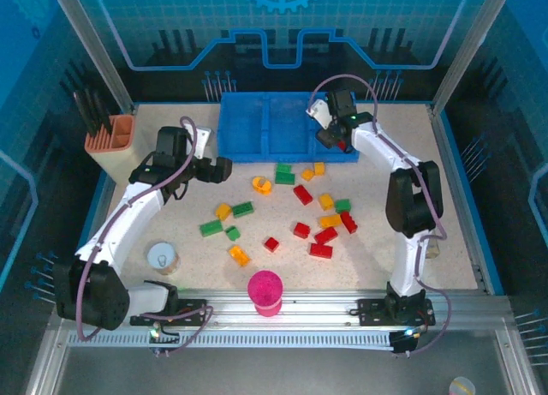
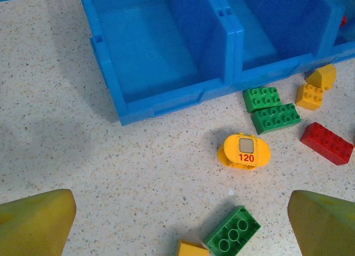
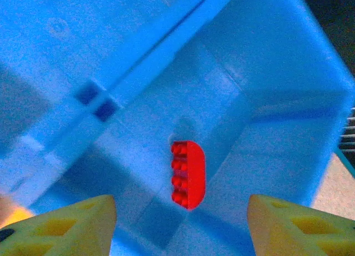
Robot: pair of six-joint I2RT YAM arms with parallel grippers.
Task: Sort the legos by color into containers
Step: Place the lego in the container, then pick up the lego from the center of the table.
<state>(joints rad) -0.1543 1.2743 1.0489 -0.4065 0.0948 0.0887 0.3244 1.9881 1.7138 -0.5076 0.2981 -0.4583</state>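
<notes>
Red rounded plastic brick [image 3: 187,174] lies in the blue tray's right-end compartment [image 3: 266,100], directly under my right end effector [image 1: 330,136], fingers [image 3: 72,222] spread clear of it (not held, I judge); loose bricks [image 1: 301,194] wait toward my base on the desk [image 1: 368,249].

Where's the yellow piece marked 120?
Left wrist view, right of centre: the yellow 120 piece lies on the table in front of the blue tray, beside two green bricks.

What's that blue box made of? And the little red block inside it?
The blue tray looks like hard molded plastic, smooth with a slight sheen on its walls. The red brick seems plastic too: glossy, with molded round studs.
</notes>
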